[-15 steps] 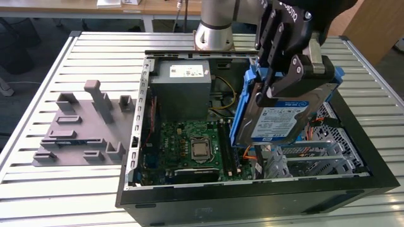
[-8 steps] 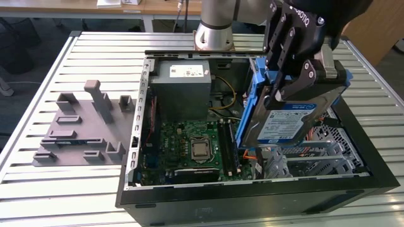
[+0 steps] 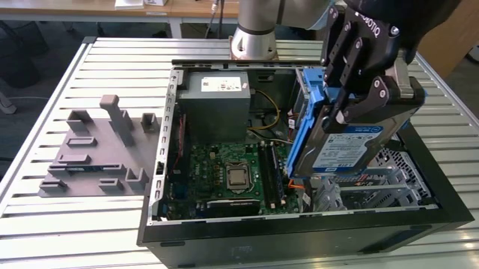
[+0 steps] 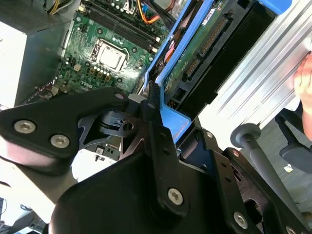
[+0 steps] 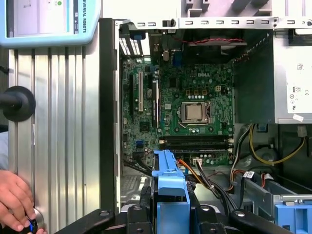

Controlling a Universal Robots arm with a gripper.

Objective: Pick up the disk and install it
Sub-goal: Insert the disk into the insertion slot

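Note:
The disk [image 3: 350, 147] is a silver-grey drive with a blue-and-white label and blue plastic rails. It hangs steeply tilted, almost on edge, over the open computer case [image 3: 299, 235] on the exterior view's right. My black gripper [image 3: 374, 103] is shut on it from above, with one finger on each face. In the second wrist view the disk [image 4: 197, 51] shows its green circuit side, with its blue rail between the fingers of the gripper [image 4: 161, 124]. In the first wrist view the blue rail of the disk [image 5: 168, 178] sticks out past the gripper [image 5: 170, 217].
Just below the disk is the silver drive cage [image 3: 382, 188], whose blue latch [image 5: 288, 214] shows in the first wrist view. Inside the case are the green motherboard [image 3: 228, 168] and a grey box with a white sticker [image 3: 217, 95]. A grey fixture [image 3: 97, 151] lies on the slatted table. A person's hand [image 5: 14, 200] rests at the table's edge.

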